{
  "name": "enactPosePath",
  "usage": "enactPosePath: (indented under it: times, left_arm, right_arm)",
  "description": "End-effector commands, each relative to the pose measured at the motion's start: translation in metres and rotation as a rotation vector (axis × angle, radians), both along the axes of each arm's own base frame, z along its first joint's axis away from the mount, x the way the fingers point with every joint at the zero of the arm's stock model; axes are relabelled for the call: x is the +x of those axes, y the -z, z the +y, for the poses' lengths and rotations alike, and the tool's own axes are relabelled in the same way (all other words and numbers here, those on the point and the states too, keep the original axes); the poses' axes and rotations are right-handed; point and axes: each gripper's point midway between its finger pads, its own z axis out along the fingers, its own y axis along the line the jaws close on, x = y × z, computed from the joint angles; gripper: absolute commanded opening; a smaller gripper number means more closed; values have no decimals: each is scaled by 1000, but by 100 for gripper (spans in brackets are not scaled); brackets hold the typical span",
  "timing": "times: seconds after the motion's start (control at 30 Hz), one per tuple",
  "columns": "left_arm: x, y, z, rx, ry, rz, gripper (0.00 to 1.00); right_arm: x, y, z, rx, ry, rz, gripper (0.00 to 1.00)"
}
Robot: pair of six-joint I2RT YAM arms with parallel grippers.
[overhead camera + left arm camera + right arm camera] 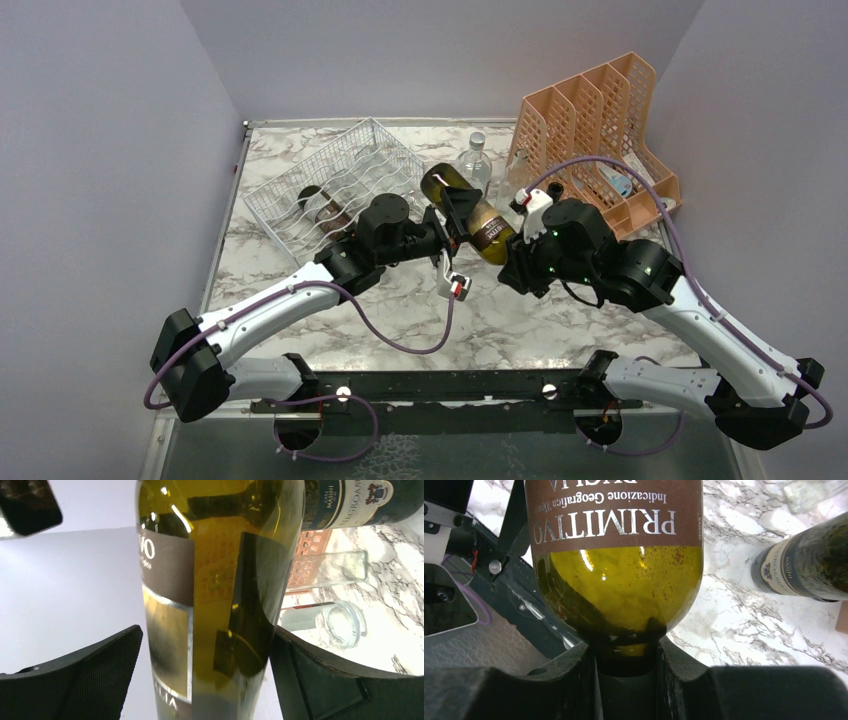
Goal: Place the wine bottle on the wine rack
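Note:
The wine bottle [468,208], olive-green glass with a brown label, hangs tilted above the table's middle, its base toward the back left. My right gripper [626,666] is shut on its neck, just under the shoulder [619,595]. My left gripper [206,636] is open around the bottle's body [215,580]; a gap shows beside the left finger [90,675], and the right finger [320,680] stands close against the glass. The white wire wine rack [335,178] stands at the back left, left of the bottle, with a dark bottle [325,207] lying in it.
A peach perforated file holder [592,122] stands at the back right. A clear glass bottle [475,160] stands behind the held bottle. Another dark labelled bottle [806,565] stands on the marble [744,610] near my right gripper.

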Motion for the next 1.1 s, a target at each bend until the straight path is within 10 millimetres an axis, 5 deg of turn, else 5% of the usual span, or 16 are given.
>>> enactPosePath:
  times: [0.0, 0.2, 0.4, 0.7, 0.87, 1.07]
  left_arm:
    - [-11, -56, 3, -134, 29, -73, 99]
    - [-15, -47, 8, -133, 16, 54, 99]
    - [-9, -40, 24, -189, -71, 221, 99]
    - [43, -95, 106, -883, -505, 648, 99]
    - [58, -94, 128, -1115, -642, 831, 99]
    - [56, -95, 148, -1289, -703, 935, 99]
  right_arm:
    - [26, -37, -9, 88, 143, -151, 1]
    - [36, -52, -14, 146, 224, -209, 1]
    - [43, -51, 4, 199, 185, -232, 1]
    - [55, -32, 24, 212, 165, -222, 1]
    - [56, -11, 38, 177, 109, -182, 1]
    - [28, 9, 79, 251, -99, -21, 1]
